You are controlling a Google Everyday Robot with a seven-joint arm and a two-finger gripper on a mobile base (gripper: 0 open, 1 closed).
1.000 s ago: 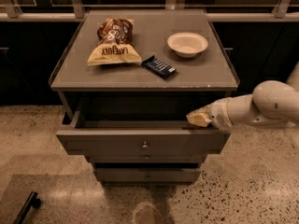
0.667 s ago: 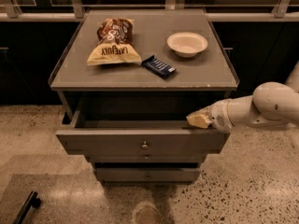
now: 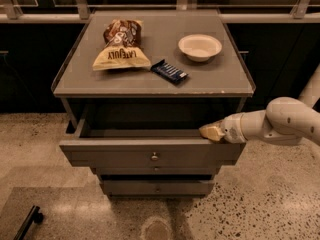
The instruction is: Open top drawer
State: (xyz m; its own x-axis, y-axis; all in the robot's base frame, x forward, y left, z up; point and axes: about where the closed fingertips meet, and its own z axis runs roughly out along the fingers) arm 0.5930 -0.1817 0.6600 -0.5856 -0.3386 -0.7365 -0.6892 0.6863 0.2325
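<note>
Camera view: wide grey flat-fronted top drawer (image 3: 110,157), pulled out.
Claw (image 3: 212,132): at its front's top edge, right end; grip cannot tell.

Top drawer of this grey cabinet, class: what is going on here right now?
A robot arm reaches in from the right side of the view, its end effector at the upper right edge of the top drawer. The drawer is pulled out past the cabinet front, so it is open. On the cabinet top lie a chip bag, a dark snack bar and a white bowl.
</note>
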